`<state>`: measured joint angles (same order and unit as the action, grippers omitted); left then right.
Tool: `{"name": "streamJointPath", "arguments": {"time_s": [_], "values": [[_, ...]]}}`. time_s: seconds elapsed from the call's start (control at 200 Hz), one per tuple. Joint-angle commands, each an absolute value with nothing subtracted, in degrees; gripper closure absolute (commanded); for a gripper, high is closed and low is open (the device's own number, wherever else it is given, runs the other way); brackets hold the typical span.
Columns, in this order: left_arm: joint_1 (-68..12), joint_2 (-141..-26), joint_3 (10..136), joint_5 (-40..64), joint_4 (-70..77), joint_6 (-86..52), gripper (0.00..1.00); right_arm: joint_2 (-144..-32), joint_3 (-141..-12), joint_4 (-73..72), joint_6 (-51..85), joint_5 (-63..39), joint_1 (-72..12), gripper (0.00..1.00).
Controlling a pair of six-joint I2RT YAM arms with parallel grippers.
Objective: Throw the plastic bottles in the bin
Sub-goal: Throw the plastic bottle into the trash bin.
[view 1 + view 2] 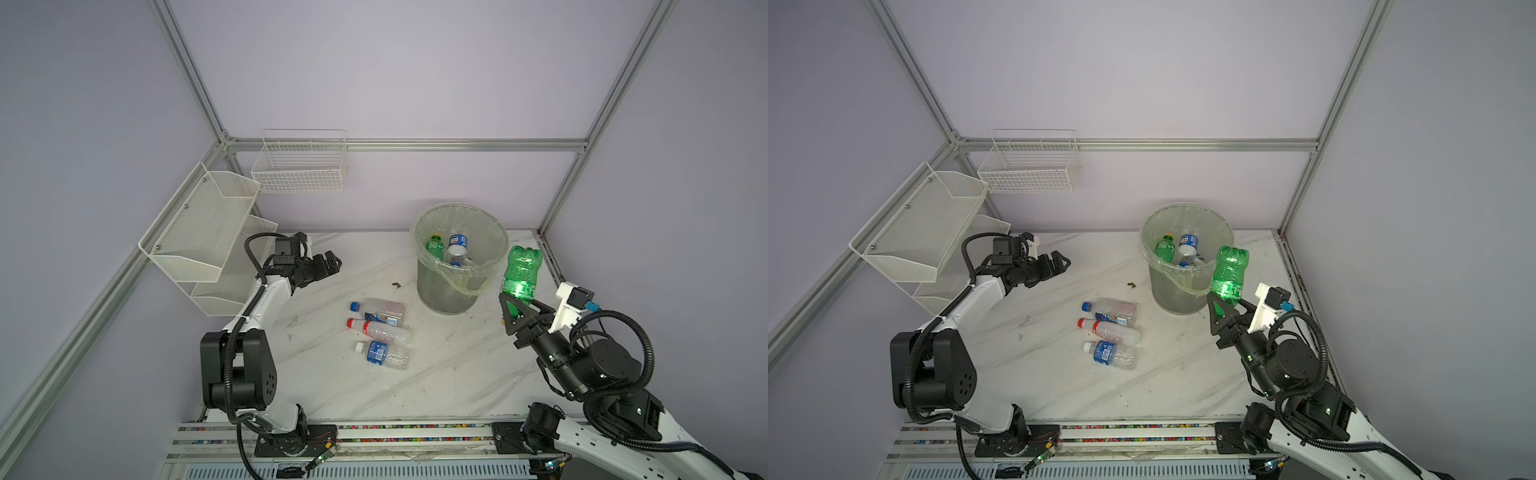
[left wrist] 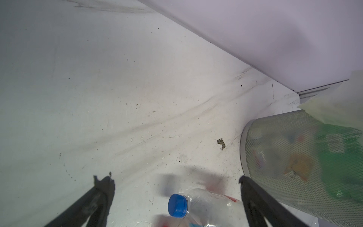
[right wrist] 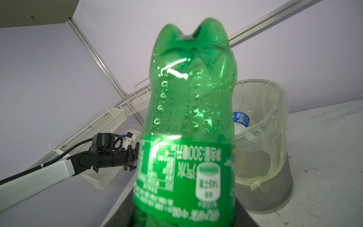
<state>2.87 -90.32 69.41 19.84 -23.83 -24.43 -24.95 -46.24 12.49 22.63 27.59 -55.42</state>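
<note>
Soft light, glare on green bottle (image 3: 188, 121)

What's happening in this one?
A two-armed robot is clearing bottles into the bin. The right gripper holds a green bottle, base up, beside the bin's rim, not yet over the opening. The left gripper hangs open and empty above the table. Lying there: a blue-capped bottle, a red-capped bottle and a white-capped bottle. Others already sit in the bin.

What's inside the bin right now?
Inside the bin, in both top views, lie a yellow-capped green bottle and a blue-labelled bottle, with another clear bottle beneath. How many lie deeper cannot be told: these and the bag cover the bottom.
</note>
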Motion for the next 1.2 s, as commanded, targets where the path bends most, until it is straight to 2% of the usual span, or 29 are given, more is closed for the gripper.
{"name": "streamJointPath", "arguments": {"time_s": [0.0,0.145,0.27,0.34,0.405,0.445,0.485,0.51,0.525,0.7,0.89,1.195], "values": [[3.2,-90.1,68.4,20.9,-23.3,-24.3,0.0,-26.8,-46.4,11.3,23.2,29.5,-55.7,0.66],[3.2,-90.0,68.5,20.8,-23.3,-24.3,0.0,-35.3,-51.2,9.6,22.3,32.2,-55.7,0.66],[3.2,-90.2,68.7,21.1,-23.4,-24.3,0.0,-53.9,-65.4,12.6,18.0,36.4,-54.7,0.61],[3.2,-90.3,69.0,21.2,-23.5,-24.3,0.0,-65.5,-77.1,20.1,19.7,33.1,-48.9,0.57],[3.2,-90.3,69.0,21.3,-23.8,-24.3,0.0,-73.1,-85.4,26.4,23.6,22.3,-39.0,0.46],[3.2,-90.1,68.9,21.3,-23.9,-24.2,0.0,-74.7,-86.8,26.5,24.3,19.2,-36.3,0.36],[3.2,-89.9,68.8,21.2,-24.0,-24.1,0.0,-74.4,-86.7,25.1,23.5,18.8,-35.9,0.23],[3.2,-89.6,68.8,21.2,-24.1,-24.1,0.0,-73.3,-85.4,23.6,23.6,18.1,-35.9,0.07],[3.2,-89.5,68.8,21.1,-24.2,-24.0,0.0,-72.5,-84.5,22.3,23.5,17.6,-35.9,0.03],[3.2,-88.7,68.6,20.7,-24.2,-23.9,0.0,-62.7,-75.5,16.0,23.7,18.4,-35.9,0.03],[3.2,-89.7,69.4,21.7,-24.2,-24.4,0.0,-53.9,-67.4,11.0,23.2,13.9,-35.9,0.02],[3.2,-89.7,68.8,21.5,-24.2,-24.5,0.0,-53.3,-62.3,9.7,22.4,4.8,-35.9,0.03]]}}
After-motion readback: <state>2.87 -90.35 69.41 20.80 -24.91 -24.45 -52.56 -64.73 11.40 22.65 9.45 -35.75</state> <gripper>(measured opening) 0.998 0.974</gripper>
